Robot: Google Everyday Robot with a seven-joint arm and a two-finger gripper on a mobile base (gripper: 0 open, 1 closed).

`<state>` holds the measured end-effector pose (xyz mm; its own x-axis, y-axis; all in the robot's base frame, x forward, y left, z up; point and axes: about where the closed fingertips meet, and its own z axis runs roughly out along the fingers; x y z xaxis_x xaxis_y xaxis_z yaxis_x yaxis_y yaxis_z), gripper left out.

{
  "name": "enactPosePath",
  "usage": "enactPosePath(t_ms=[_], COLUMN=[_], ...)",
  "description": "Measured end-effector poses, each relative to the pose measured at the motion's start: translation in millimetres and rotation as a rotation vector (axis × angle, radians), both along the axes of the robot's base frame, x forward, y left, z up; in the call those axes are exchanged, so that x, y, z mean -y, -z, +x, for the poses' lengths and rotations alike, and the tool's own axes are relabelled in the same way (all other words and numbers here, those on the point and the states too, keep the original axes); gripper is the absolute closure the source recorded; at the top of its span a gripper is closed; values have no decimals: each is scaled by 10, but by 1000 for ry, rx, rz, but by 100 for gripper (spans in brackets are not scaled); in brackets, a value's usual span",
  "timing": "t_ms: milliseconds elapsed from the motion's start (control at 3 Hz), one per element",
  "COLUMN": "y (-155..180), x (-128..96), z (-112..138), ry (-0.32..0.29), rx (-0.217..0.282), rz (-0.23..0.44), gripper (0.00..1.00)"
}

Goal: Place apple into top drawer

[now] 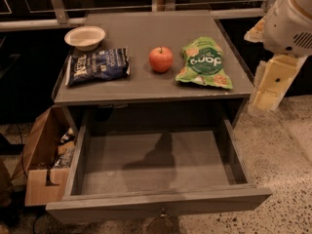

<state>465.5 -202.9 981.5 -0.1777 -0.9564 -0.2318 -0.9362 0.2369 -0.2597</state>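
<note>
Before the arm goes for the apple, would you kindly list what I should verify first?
1. Top drawer pulled open: ok.
2. Nothing lying in the drawer: ok.
3. Apple on the cabinet top, touching neither the blue snack bag nor the green snack bag: ok.
4. Gripper right of the cabinet, away from the apple: ok.
5. Gripper ready to grasp: ok.
</note>
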Motion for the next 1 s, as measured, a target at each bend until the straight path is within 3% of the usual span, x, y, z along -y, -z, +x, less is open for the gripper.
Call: enactPosePath(t_ms=[667, 1000], y=[-123, -127], x=[-264, -270], z=[590, 604], ry=[-88, -86], rx=[0, 11], rz=[26, 28], gripper=[0, 0])
